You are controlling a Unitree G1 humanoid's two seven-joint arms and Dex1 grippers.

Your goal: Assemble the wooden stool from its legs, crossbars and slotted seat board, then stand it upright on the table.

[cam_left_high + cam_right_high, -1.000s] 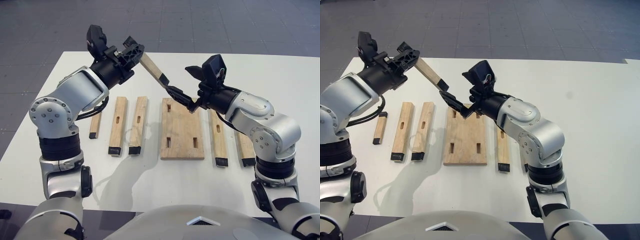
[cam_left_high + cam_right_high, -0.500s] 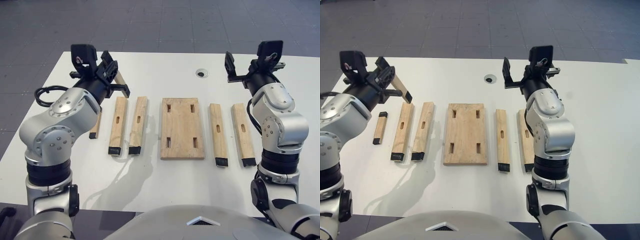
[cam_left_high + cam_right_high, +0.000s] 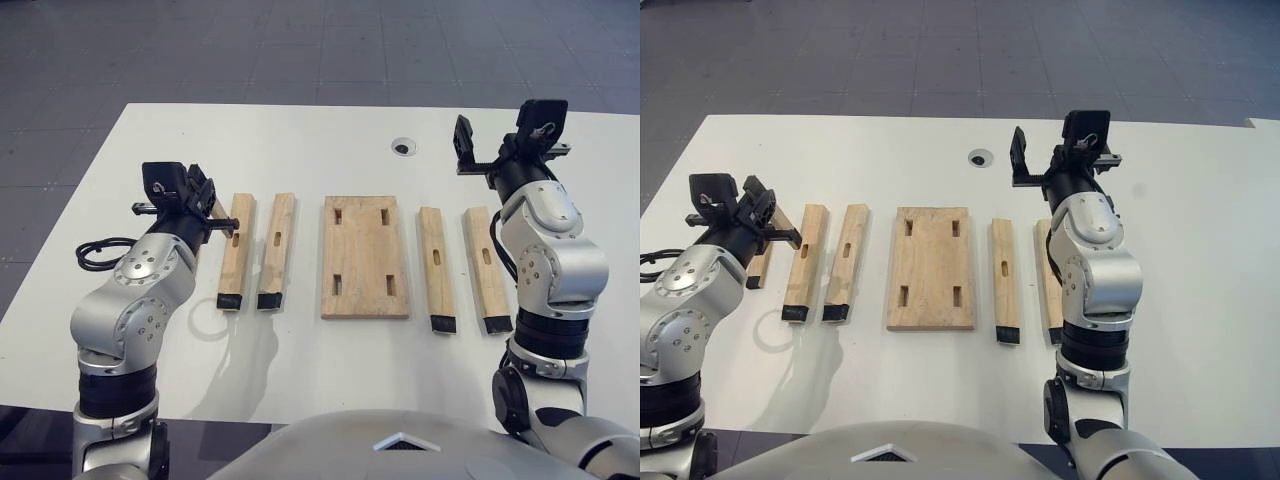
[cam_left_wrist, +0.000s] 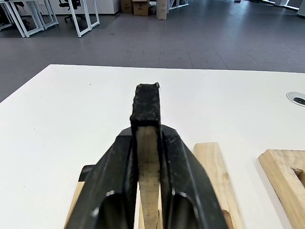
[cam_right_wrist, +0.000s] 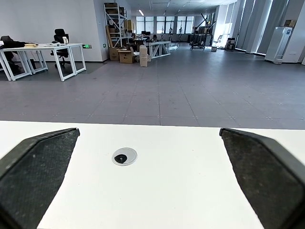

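L gripper (image 4: 147,137) clamps black-tipped crossbar (image 4: 146,102); R gripper (image 5: 148,139) spread wide.

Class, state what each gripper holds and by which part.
Left gripper clamps a crossbar just behind its black tip; right gripper is open, empty.

Both head views look forward and down over the table (image 3: 330,360) from its near edge. Each wrist camera sits low and close above it, facing the far edge; all views share the cable hole (image 5: 125,156).
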